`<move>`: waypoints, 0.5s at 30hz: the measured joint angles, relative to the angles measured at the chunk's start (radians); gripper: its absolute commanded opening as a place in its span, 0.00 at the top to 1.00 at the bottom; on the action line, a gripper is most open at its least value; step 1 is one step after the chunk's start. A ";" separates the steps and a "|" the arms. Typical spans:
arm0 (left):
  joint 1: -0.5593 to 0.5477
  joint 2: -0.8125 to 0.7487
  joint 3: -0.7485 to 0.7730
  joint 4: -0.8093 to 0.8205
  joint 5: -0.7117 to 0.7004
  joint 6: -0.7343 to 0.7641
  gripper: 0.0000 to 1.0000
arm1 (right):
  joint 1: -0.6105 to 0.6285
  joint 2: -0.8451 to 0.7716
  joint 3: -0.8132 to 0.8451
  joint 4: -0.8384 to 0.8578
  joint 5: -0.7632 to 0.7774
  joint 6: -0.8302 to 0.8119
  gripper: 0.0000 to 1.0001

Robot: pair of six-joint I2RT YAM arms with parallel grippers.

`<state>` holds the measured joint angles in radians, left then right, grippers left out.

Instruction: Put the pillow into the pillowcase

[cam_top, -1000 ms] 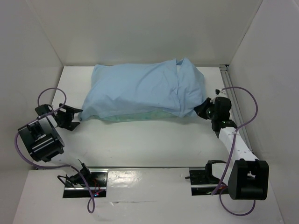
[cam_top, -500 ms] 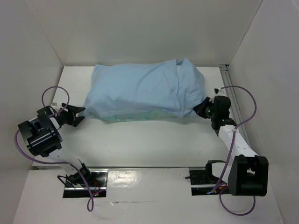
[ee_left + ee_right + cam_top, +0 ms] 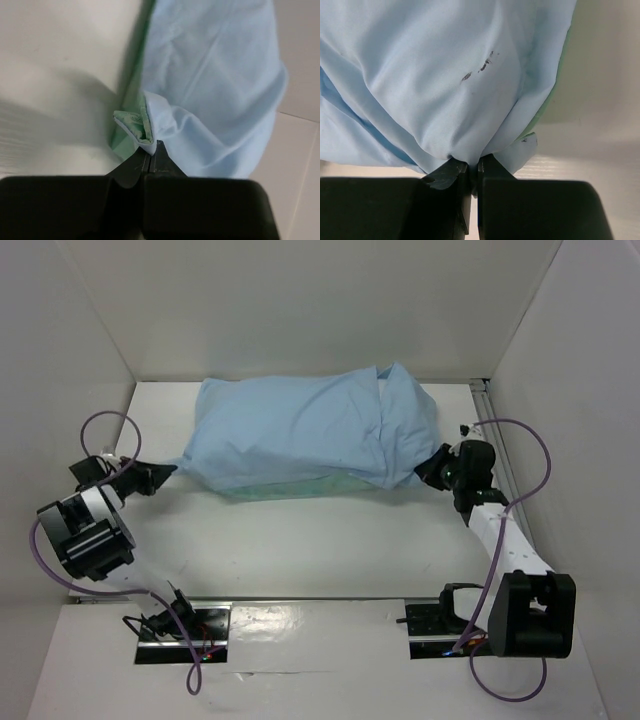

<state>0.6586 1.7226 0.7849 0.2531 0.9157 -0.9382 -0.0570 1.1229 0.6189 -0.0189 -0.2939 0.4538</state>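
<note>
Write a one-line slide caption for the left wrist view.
Left gripper shut on a folded corner of the pillowcase, green underside showing.

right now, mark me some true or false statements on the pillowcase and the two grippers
The left gripper is shut on a corner of the pillowcase. True.
The right gripper hangs open, clear of the cloth. False: it is shut on a bunch of the pillowcase.
The pillowcase lies flat as a sheet. False: it bulges, plump.
Green fabric shows along its near edge. True.
</note>
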 measured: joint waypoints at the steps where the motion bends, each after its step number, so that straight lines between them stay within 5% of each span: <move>1: 0.000 -0.022 0.013 -0.018 0.000 -0.006 1.00 | 0.000 0.002 0.021 -0.026 0.008 -0.003 1.00; 5: 0.000 -0.157 0.100 -0.078 0.006 -0.047 1.00 | 0.000 0.027 0.197 -0.172 0.048 -0.029 1.00; 15: 0.018 -0.383 0.423 0.032 0.018 -0.414 1.00 | 0.002 -0.044 0.666 -0.516 0.199 -0.081 1.00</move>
<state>0.6769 1.3396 1.2083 0.2848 0.9333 -1.3525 -0.0547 1.0786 1.2850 -0.5346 -0.0952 0.3729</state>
